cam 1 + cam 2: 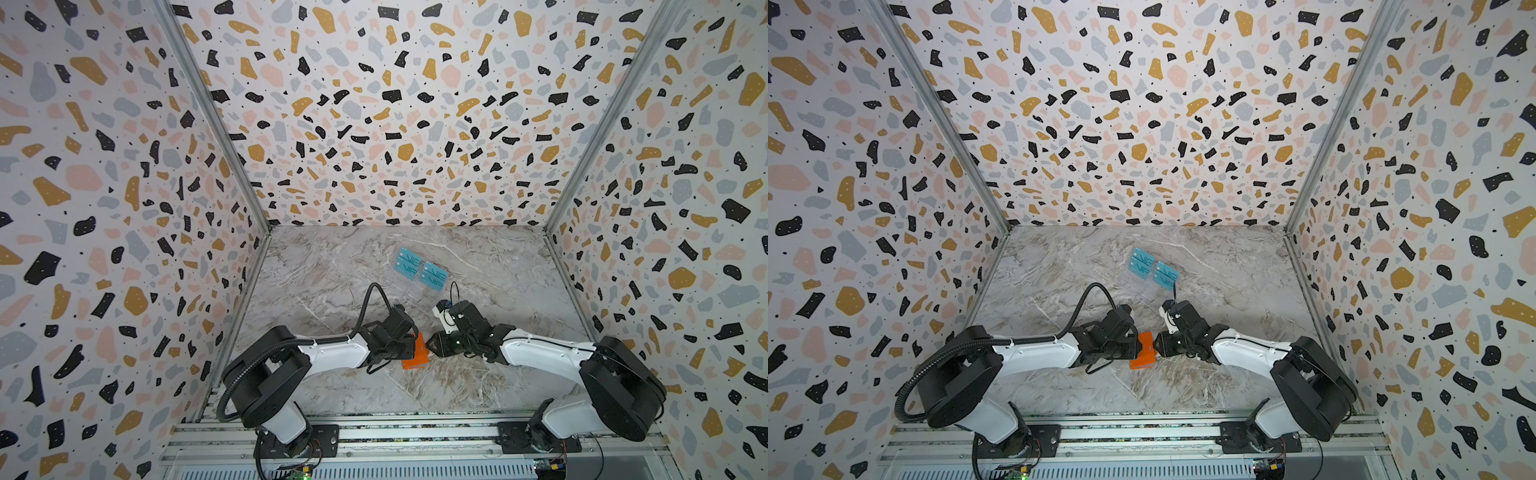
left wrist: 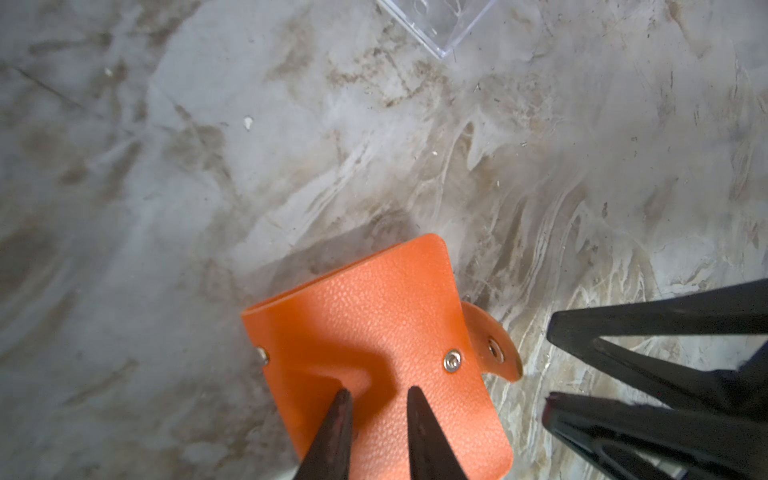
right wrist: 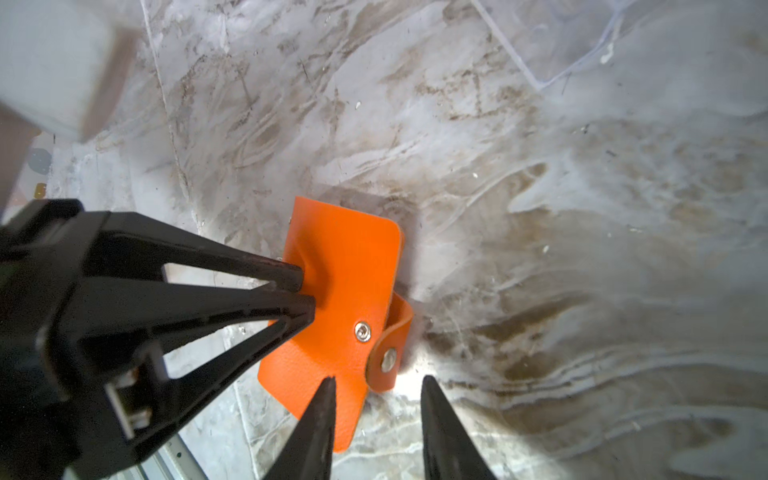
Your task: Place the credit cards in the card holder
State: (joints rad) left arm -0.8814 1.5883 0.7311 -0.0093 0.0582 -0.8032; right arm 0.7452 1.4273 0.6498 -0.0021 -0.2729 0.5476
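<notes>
Small orange leather-look card wallet (image 1: 417,353) lies shut on the marbled counter (image 1: 332,270), lower centre of both top views, its snap tab (image 3: 388,353) unfastened. The left pincer (image 2: 379,395) stands narrowly parted on the cover, grip unclear; the right pincer (image 3: 378,384) is open and empty. No tan cards are visible: probably stowed.

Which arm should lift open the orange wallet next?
The right arm, probably. Its open jaws point at the card holder's loose snap tab, while the left arm's jaws touch the cover's opposite side.

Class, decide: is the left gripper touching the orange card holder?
Touching. In the right wrist view, the left gripper meets the card holder, without visibly denting its cover.
</notes>
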